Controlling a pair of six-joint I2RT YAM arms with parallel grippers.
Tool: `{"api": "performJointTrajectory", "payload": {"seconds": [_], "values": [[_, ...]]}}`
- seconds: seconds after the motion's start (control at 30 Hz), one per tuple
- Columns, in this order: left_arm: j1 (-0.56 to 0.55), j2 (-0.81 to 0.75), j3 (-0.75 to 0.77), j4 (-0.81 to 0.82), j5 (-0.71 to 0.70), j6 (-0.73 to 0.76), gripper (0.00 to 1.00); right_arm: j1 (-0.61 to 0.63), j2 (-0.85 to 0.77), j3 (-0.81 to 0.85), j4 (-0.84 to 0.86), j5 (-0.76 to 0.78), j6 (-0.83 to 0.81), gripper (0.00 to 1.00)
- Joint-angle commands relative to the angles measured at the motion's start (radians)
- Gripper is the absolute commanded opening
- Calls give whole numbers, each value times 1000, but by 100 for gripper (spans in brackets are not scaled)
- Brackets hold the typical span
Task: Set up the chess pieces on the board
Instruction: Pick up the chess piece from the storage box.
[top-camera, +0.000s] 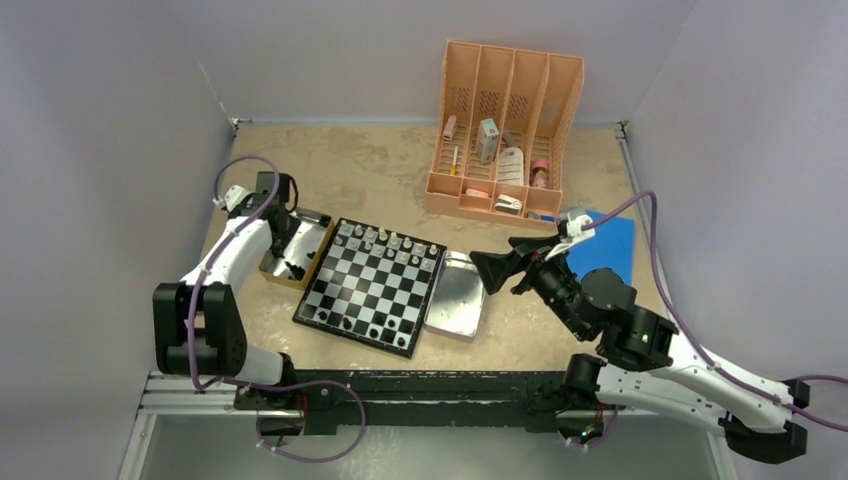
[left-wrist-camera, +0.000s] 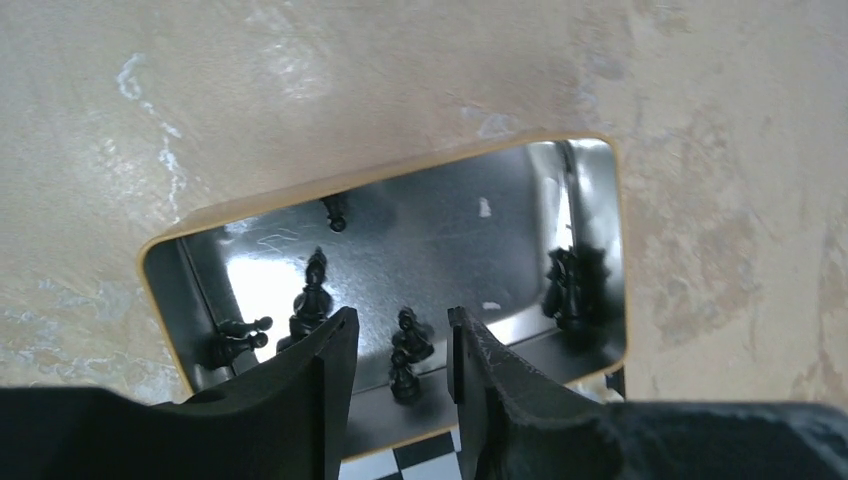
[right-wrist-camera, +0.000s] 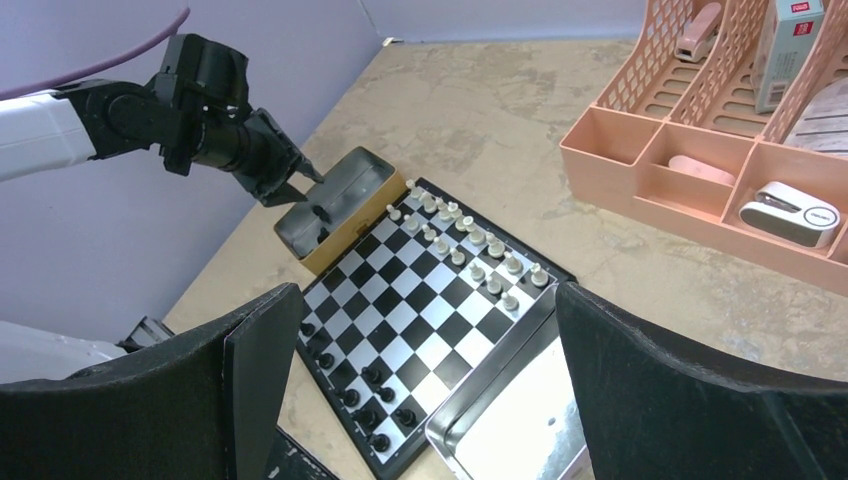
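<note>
The board (top-camera: 372, 290) lies at the table's middle, with white chess pieces (top-camera: 385, 243) in its two far rows and several black ones (top-camera: 365, 322) along its near edge. More black pieces (left-wrist-camera: 313, 290) stand and lie in a gold-rimmed tin (left-wrist-camera: 350, 190) left of the board. My left gripper (left-wrist-camera: 400, 335) hangs over that tin, jaws apart, with nothing between the fingers. My right gripper (right-wrist-camera: 428, 300) is wide open above the right side of a silver tray (right-wrist-camera: 510, 420), holding nothing.
A peach desk organiser (top-camera: 505, 130) with small items stands at the back right. A blue sheet (top-camera: 605, 245) lies under the right arm. The silver tray (top-camera: 455, 295) touches the board's right side. Walls close in on the left, back and right.
</note>
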Motion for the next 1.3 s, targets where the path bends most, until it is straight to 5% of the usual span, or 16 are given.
{"api": "performJointTrajectory", "payload": {"seconds": [0.0, 1.27], "values": [[34, 35, -16, 20, -53, -68, 36, -1, 10, 6, 65, 40, -12, 99], [83, 178, -54, 112, -74, -72, 28, -2, 28, 0, 91, 68, -41, 99]]}}
